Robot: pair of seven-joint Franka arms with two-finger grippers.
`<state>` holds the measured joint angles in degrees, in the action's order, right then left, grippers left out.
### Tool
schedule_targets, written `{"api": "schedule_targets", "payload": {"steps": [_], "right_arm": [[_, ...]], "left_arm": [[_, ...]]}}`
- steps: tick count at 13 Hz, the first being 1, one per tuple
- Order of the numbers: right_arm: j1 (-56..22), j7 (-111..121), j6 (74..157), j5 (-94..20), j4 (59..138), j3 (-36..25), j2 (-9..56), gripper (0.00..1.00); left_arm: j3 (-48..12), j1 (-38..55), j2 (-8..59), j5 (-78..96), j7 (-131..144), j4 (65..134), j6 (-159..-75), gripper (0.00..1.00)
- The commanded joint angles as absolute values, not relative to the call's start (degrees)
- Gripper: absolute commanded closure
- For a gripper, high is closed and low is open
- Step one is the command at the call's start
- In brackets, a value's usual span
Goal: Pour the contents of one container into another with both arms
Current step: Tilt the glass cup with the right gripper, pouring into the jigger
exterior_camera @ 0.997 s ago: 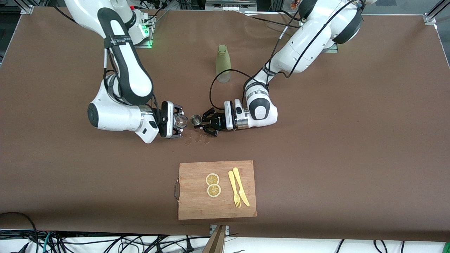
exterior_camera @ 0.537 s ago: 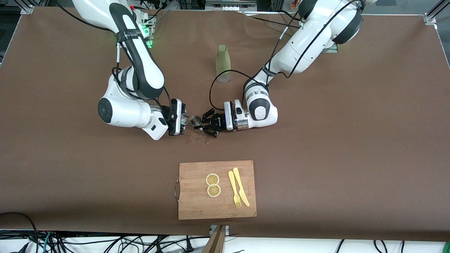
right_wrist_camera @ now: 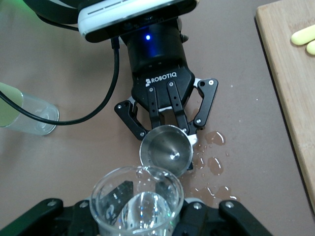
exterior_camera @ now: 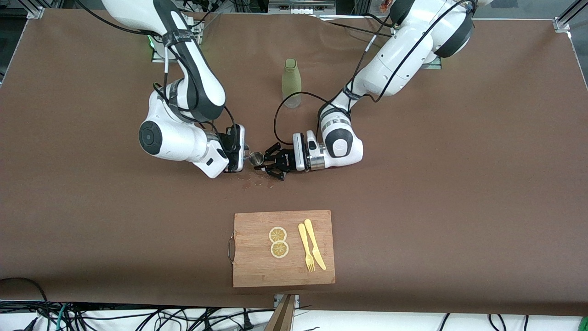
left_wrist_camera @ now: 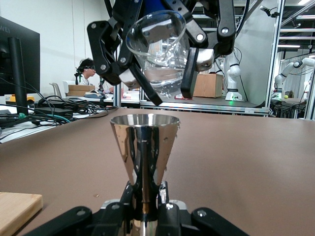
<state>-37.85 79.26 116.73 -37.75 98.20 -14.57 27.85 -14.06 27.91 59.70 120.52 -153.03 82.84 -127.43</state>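
Front view: at mid-tabletop, well clear of every edge, your left claw [exterior_camera: 265, 162] pinches the polished steel cone-shaped jigger [exterior_camera: 256, 158] upright. Your right claw [exterior_camera: 242, 154] meets it there, pinching the clear glass tumbler [exterior_camera: 245, 155].

Left wrist view: the clear glass tumbler [left_wrist_camera: 160, 51] hangs tilted over the jigger [left_wrist_camera: 144, 152] rim, liquid inside.

Right wrist view: the tumbler [right_wrist_camera: 138, 202] lip overlaps the jigger [right_wrist_camera: 166, 150] mouth. Spilled drops [right_wrist_camera: 212, 167] wet the tabletop [right_wrist_camera: 64, 162] beside it. Judge the pour as just starting; most liquid remains to transfer. The left claw [right_wrist_camera: 167, 132] body reads "ROBOTIQ".
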Motion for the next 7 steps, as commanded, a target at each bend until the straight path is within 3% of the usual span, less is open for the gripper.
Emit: {"api": "schedule_targets", "payload": {"steps": [1,7], "right_arm": [[-39.72,76.21,117.33,-34.99,99.67,-15.29,25.93,0.69],[-40.96,70.32,117.33,-28.66,98.44,-15.12,26.19,0.69]], "left_arm": [[-14.06,28.74,60.38,123.13,-156.88,81.12,-129.2,1.0],[-14.06,28.74,60.38,123.13,-156.8,81.12,-129.2,1.0]]}}
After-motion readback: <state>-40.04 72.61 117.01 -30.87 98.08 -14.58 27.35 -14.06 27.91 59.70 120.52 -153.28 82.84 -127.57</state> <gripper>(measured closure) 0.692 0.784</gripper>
